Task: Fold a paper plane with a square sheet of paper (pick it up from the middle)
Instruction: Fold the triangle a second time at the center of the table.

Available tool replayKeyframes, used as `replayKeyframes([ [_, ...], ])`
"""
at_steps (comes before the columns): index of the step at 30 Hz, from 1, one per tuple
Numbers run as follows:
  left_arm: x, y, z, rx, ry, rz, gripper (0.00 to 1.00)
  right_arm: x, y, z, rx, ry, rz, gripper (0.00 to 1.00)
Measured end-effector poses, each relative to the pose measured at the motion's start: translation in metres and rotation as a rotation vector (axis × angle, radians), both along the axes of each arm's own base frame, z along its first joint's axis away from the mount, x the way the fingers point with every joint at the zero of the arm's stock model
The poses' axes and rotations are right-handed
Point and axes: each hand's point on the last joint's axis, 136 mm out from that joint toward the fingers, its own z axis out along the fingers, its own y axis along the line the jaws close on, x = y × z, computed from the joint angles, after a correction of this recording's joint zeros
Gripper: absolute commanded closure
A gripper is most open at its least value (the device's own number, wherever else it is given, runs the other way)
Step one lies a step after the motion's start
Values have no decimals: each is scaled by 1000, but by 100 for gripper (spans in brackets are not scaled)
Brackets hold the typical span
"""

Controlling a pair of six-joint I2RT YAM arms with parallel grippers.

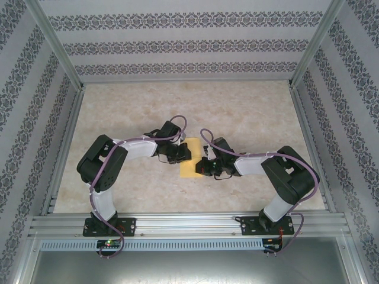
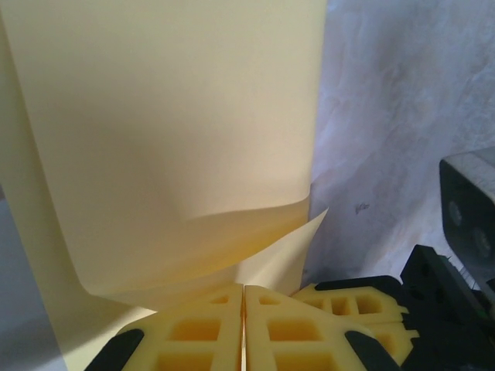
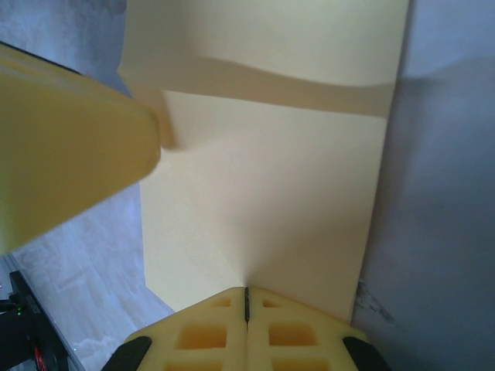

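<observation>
While the square sheet of paper (image 1: pixel 188 170) is lying partly folded at the middle of the table (image 1: pixel 177 106), between both arms, its right side is being pinched by the fully closed right gripper (image 3: pixel 247 297). The left gripper (image 2: pixel 244 297) is being held slightly open at the left side, with paper curling over its tips; whether paper is being gripped there cannot be told.

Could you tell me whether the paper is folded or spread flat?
Folded, loosely: in the left wrist view the paper shows an upper layer curling over a lower one; from above it is a narrow rectangle.
</observation>
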Motion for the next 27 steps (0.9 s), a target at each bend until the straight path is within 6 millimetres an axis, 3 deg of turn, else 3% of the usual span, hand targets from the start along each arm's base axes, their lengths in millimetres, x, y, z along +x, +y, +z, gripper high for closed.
replayKeyframes([
  [9,-1,2,-18,31,19,4,90,0,0,0,1,2,-1,100],
  [27,3,5,-18,60,-19,-23,91,-3,-2,5,-2,8,-4,97],
])
